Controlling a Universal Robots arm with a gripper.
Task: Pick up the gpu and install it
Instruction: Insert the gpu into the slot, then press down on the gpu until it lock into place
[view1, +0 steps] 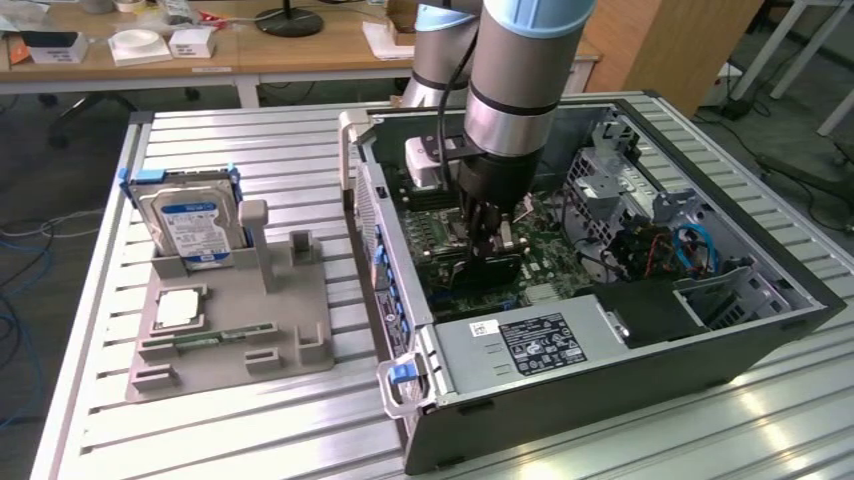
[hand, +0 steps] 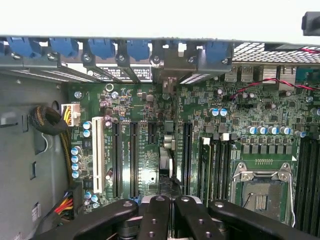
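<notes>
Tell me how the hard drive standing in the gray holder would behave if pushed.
The hard drive looks metal-cased: probably stiff and heavy for its size. Standing on edge in the gray holder, it might tip if pushed high, though the slot likely braces it.

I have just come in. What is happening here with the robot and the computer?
The robot arm reaches down into the open computer case, which lies on a metal table. Its claw is shut right at the top edge of the gpu, which stands on edge over the motherboard among the expansion slots. Whether the card is fully seated cannot be told. The hard drive stands in a grey holder beside the case.
</notes>
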